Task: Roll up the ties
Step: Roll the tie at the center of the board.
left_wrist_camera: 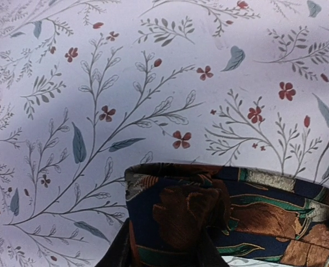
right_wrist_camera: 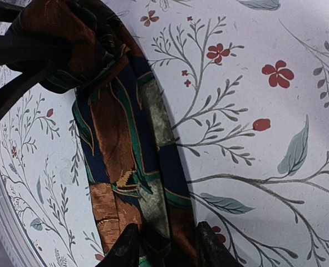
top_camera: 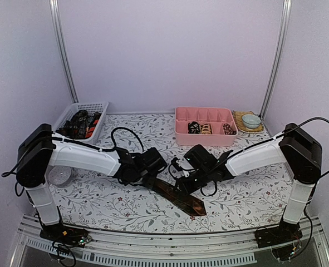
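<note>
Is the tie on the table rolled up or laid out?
Mostly laid out: the tie stretches flat on the table, bunched only at one end.

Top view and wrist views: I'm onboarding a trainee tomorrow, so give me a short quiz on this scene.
1. True or false: the tie on the table is fully rolled into a coil.
2. The bowl stands: A) right of the tray; B) left of the tray; C) on the tie.
3. What do the left gripper and right gripper each have between their fingers?
Key: 1 false, most of it lies flat; 2 A; 3 the tie.
</note>
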You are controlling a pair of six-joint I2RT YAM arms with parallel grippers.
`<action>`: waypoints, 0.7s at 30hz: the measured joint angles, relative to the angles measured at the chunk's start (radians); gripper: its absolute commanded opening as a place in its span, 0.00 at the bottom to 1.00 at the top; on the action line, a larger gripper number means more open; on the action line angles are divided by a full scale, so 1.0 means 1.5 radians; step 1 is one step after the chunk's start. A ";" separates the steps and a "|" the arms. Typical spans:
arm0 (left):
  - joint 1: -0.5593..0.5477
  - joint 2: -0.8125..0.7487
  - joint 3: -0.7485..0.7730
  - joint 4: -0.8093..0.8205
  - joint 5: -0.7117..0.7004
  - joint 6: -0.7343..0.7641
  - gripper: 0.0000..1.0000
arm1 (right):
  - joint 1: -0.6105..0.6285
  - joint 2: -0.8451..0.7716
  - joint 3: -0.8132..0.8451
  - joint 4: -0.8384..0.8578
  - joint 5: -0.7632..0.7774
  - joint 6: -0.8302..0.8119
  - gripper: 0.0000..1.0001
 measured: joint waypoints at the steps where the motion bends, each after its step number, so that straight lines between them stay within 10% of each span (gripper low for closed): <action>1: -0.003 0.000 0.001 -0.010 -0.013 0.001 0.21 | 0.001 0.000 0.000 0.001 0.004 -0.002 0.35; 21: -0.108 0.174 0.134 -0.181 -0.295 0.046 0.22 | -0.057 -0.055 -0.052 -0.013 -0.073 0.000 0.55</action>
